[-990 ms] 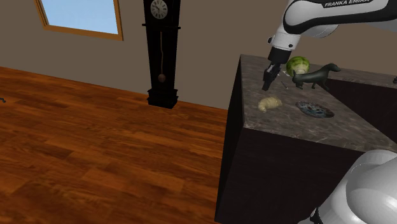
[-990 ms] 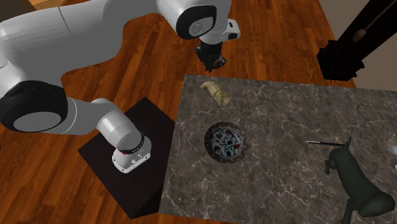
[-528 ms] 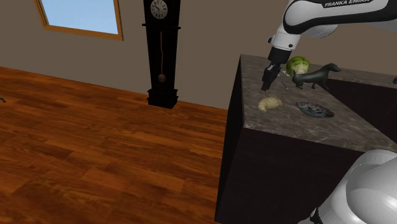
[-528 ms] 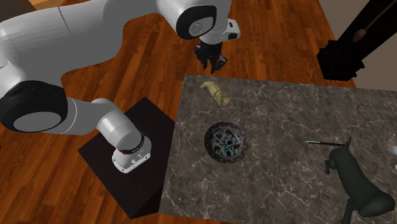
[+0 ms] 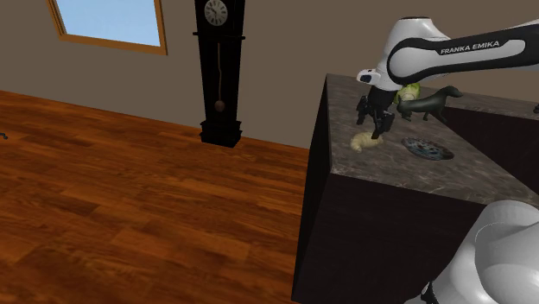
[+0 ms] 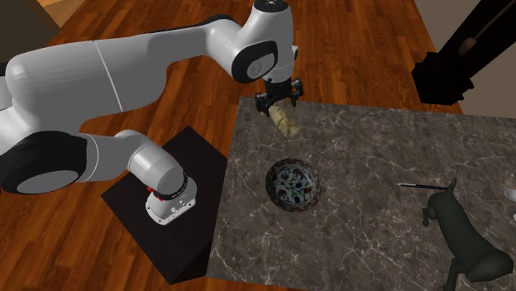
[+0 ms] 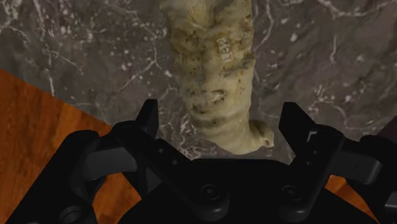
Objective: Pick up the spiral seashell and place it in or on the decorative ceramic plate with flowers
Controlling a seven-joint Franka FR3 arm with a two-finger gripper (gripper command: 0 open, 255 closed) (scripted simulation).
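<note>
Seashell (image 7: 213, 76), pale and ridged, lies on the dark marbled counter (image 6: 372, 215) near a corner. One end sits between the spread fingers (image 7: 147, 118) of the end effector (image 7: 222, 114), untouched by either. Beyond it on the counter rests the flowered plate (image 6: 293, 183), and farther off a dark dog figurine (image 6: 463, 240).

A dark marbled desk (image 5: 406, 177) stands on a reddish wood floor (image 5: 129, 199); a tall black grandfather clock (image 5: 219, 69) rises behind, with a wood-framed window (image 5: 110, 22) further to the shoulder view's left. On the desk stands a dark dog figurine (image 6: 463, 240); a thin dark rod (image 6: 420, 187) lies just beside it; a pale green round thing (image 5: 408, 90) sits near the figurine.
</note>
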